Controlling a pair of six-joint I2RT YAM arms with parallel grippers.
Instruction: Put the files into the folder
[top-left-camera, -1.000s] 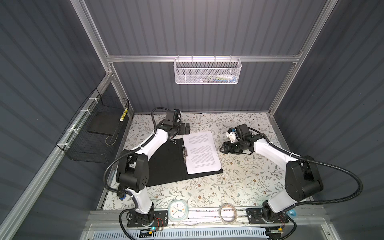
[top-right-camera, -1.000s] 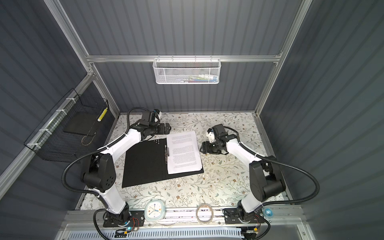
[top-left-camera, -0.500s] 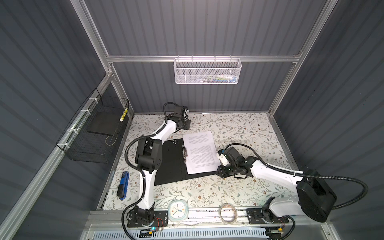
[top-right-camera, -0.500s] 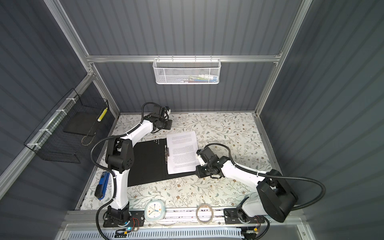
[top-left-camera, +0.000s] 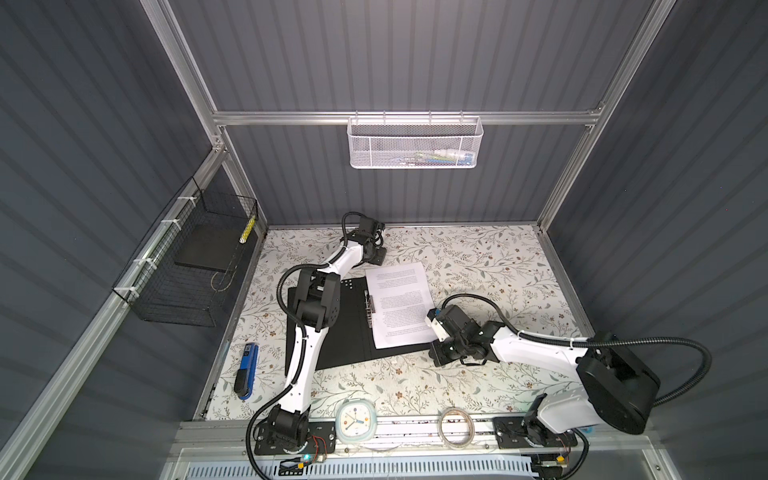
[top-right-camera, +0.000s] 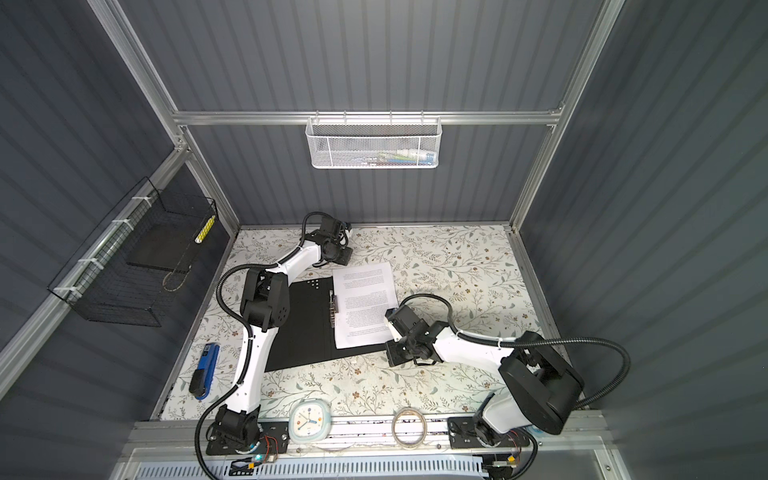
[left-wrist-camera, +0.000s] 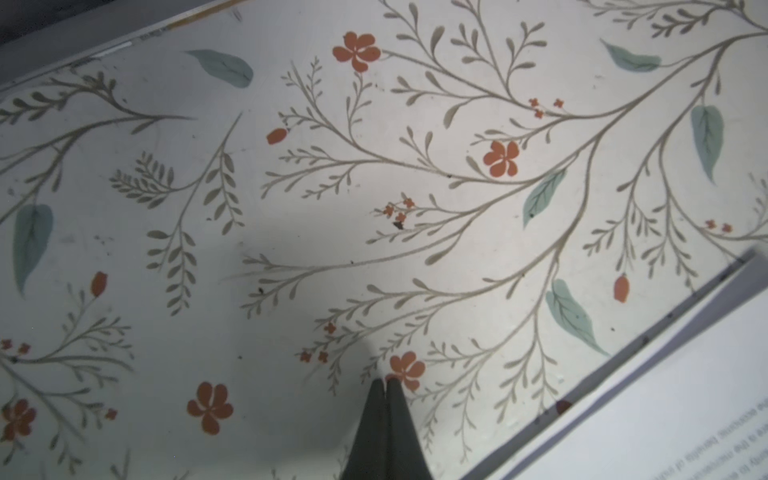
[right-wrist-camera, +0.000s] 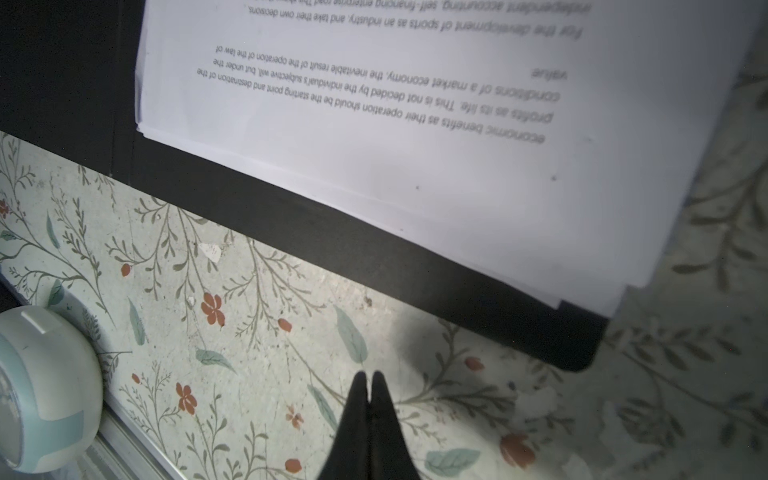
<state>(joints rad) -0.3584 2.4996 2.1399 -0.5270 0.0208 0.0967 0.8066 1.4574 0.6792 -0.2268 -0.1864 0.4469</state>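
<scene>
Fingertips (left-wrist-camera: 374, 419) of the left gripper (left-wrist-camera: 385, 380) and right gripper (right-wrist-camera: 368, 374) press together, empty, beside papers (top-left-camera: 399, 303) lying in the open folder (top-left-camera: 353, 332).

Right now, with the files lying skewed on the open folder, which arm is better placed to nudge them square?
Probably left: the left gripper, jaws shut, sits just beyond the files' overhanging far edge. The right gripper, also shut, hangs off the folder's near corner.

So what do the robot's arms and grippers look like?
Both the left arm and right arm have white links, bulky black joint housings and a black corrugated cable looping outside. The left gripper and right gripper end in slim, dark, tapered fingers.
</scene>
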